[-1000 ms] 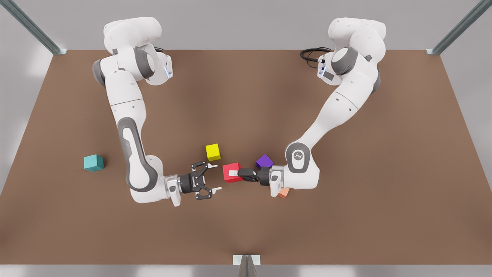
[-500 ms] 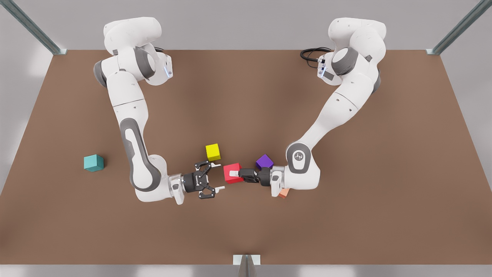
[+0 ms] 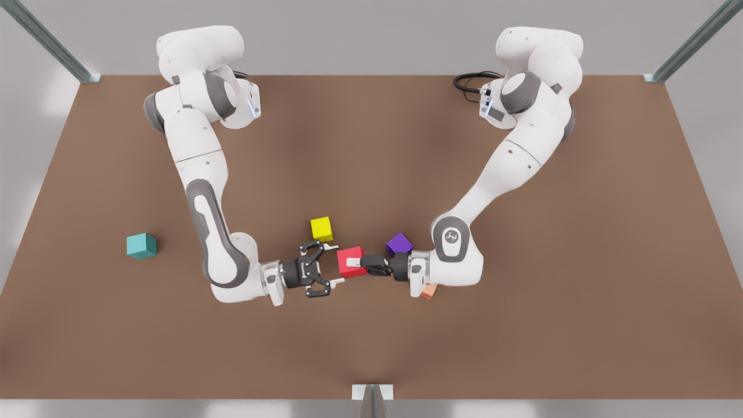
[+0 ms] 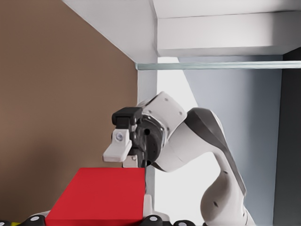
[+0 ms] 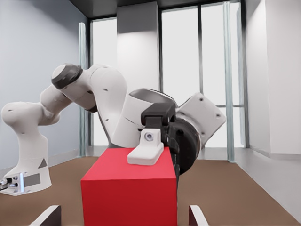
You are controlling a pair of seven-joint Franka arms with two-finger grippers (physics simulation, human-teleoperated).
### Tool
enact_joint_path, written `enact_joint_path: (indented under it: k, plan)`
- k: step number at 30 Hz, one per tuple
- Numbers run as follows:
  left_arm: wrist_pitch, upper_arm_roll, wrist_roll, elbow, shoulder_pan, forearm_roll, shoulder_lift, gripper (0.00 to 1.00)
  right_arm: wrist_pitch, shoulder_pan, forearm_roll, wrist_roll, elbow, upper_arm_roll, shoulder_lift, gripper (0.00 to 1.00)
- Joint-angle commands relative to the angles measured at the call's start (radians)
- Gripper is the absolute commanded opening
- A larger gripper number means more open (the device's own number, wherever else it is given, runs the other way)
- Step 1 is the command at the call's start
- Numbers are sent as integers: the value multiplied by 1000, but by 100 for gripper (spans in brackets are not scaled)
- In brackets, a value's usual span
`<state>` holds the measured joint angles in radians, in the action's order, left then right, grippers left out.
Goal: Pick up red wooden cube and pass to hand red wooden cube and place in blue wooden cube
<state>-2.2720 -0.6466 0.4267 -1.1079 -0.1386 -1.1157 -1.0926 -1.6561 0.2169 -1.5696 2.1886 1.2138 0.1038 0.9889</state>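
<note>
Nearest the lower edge of the front view lay bare brown wooden tabletop (image 3: 371, 348). Just above it, right of centre, a pale salmon-orange cube (image 3: 428, 292) peeked out from under the wrist of the arm on the front view's right.

That arm carried the left gripper (image 3: 352, 264), reaching sideways towards the centre of the frame. Its fingers were pinched on the small bright red wooden cube (image 3: 348, 253), one white pad lying flat on the cube's upper face. The cube hung clear of the table, just below the middle of the frame. Its sides being equal, it had no long axis; its faces sat nearly square to the line between the two grippers.

Facing it from the front view's left was the right gripper (image 3: 335, 265), fingers spread wide, with its white fingertips (image 5: 47, 215) either side of the cube's near face and apart from it.

A little higher stood a purple cube (image 3: 399, 244) by the left wrist, then a yellow cube (image 3: 321, 229). Well off at mid-left sat the small teal wooden cube (image 3: 141, 245), alone.
</note>
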Motion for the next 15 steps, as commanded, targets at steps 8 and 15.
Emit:
enact_joint_path:
  k: [8,15]
  plan:
    - [-8,-1,35,3,-10,-15,-6,69,-88,16,-23,26,-5,37,13,100]
    - [-8,-1,35,3,-9,-13,-4,73,-96,16,-23,22,-5,50,14,85]
